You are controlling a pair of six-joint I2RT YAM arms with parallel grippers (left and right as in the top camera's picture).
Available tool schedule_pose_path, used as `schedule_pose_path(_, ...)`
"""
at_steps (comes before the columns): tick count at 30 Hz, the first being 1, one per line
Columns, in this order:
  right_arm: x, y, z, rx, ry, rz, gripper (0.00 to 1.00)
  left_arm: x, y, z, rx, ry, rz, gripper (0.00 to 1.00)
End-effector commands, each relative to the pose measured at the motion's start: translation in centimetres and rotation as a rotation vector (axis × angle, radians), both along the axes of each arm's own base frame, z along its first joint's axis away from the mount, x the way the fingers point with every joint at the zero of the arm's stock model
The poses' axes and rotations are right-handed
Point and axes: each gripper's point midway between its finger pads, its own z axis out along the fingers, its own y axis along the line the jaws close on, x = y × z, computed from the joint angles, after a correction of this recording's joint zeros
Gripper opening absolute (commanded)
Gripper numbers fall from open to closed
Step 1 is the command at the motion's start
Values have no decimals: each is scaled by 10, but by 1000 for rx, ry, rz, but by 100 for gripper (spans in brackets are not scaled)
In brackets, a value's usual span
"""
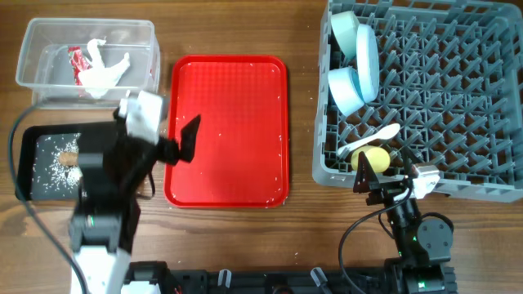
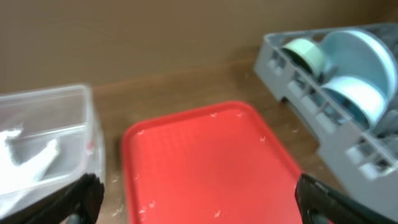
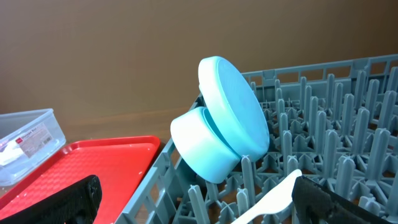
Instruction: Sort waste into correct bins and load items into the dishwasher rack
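The clear tub (image 1: 29, 49) at the far left holds a red-and-white wrapper (image 1: 78, 59) and crumpled tissue (image 1: 106, 73). The black tray (image 1: 24, 163) holds rice grains (image 1: 53, 159) and an orange-brown stick (image 1: 69, 155); my left arm hides part of it. No dark lump shows. The grey rack (image 1: 458, 98) holds two mint bowls (image 1: 347, 90) (image 1: 343, 28), a pale plate (image 1: 368, 57), a white spoon (image 1: 372, 139) and a yellow cup (image 1: 372, 157). My left gripper (image 1: 184, 143) is open and empty over the red tray's left edge. My right gripper (image 1: 376, 175) is open at the rack's front edge, near the spoon (image 3: 270, 199).
The flat red tray (image 1: 229, 131) lies between bins and rack, with a few white crumbs on it. It also shows in the left wrist view (image 2: 205, 162). Brown wooden table all around. Cables trail at the front by both arm bases.
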Motion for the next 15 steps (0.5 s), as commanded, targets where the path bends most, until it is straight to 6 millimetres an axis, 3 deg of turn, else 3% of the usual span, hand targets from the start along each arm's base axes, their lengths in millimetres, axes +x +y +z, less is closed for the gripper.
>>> schedule_pose_path(1, -1, 1, 1, 8, -7, 8, 100, -27, 16, -31, 7, -101, 23, 100)
schedule_pose_path(4, -1, 1, 1, 8, -7, 8, 100, -43, 28, -48, 24, -216, 78, 100)
schedule_pose_path(8, -1, 1, 1, 8, -7, 8, 100, -54, 30, -74, 31, -262, 92, 100)
schedule_pose_path(12, -1, 1, 1, 8, -7, 8, 100, -57, 32, -85, 40, -279, 105, 100)
schedule_pose_path(15, -1, 1, 1, 9, -7, 8, 100, -58, 37, -83, 50, -302, 138, 100)
